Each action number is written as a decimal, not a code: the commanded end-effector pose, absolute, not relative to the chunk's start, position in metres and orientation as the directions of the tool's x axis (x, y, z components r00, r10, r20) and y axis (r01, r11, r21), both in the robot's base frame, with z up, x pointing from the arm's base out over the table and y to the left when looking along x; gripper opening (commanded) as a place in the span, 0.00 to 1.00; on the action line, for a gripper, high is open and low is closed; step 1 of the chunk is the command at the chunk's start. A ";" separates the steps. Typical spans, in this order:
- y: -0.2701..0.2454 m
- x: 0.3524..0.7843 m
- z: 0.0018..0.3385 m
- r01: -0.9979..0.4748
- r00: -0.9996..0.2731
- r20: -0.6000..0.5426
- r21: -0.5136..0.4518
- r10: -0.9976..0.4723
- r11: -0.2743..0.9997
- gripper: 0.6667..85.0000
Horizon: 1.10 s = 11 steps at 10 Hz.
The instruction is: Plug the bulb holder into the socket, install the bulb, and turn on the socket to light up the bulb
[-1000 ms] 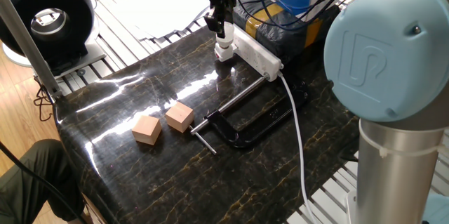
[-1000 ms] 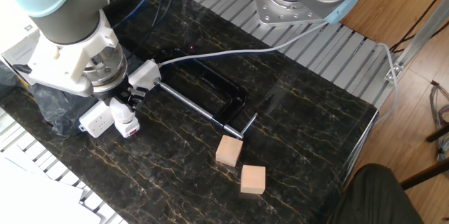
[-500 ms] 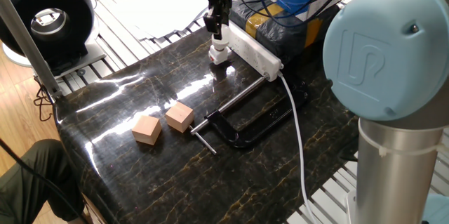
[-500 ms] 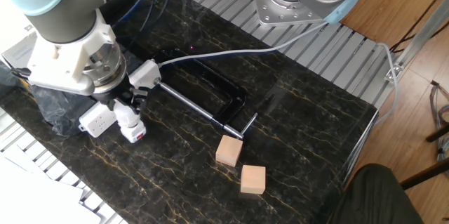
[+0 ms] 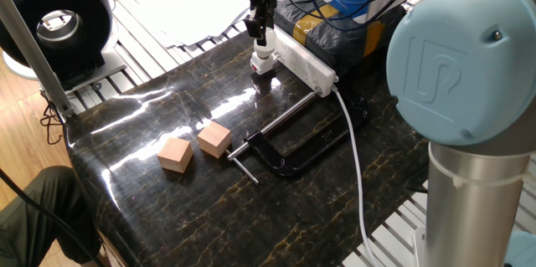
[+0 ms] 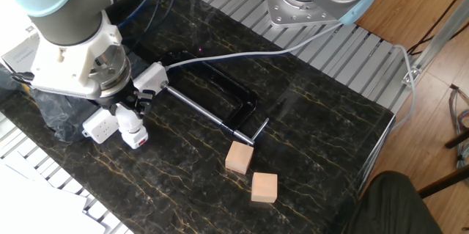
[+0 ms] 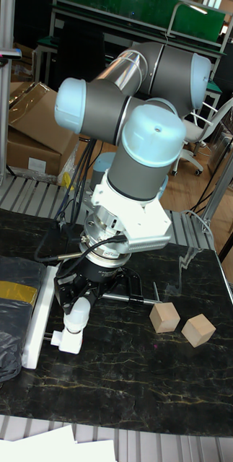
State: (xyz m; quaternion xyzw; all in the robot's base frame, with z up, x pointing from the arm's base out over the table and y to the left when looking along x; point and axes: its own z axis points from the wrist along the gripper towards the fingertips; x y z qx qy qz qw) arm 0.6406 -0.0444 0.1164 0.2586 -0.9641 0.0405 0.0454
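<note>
My gripper (image 6: 129,109) hangs over the far end of the dark marble table (image 6: 315,124), its 2 fingers pressed against a small white piece: the bulb (image 7: 79,312) sitting on top of the bulb holder (image 7: 68,341). In the tall fixed view the round bulb shows between the black fingers, with the white cube-shaped holder under it. The holder sits just beside the socket (image 5: 306,63), a long white power strip, at its near long edge; I cannot tell whether the holder rests on the table or hangs just above it. A small red mark shows on the holder's side (seen from the other fixed view). The strip's thick white cable (image 5: 356,162) runs off toward the table edge. A black clamp (image 6: 223,102) lies mid-table, and 2 tan wooden cubes (image 6: 251,172) sit close together, well apart from the socket.
</note>
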 end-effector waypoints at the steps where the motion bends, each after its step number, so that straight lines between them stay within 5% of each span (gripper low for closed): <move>1: -0.047 0.639 0.118 -0.464 -0.883 0.119 -0.073 -0.454 0.883 0.18; 3: -0.041 0.633 0.121 -0.428 -0.899 0.142 -0.081 -0.415 0.900 0.00; 11: -0.031 0.638 0.124 -0.552 -0.829 0.145 -0.057 -0.540 0.832 0.00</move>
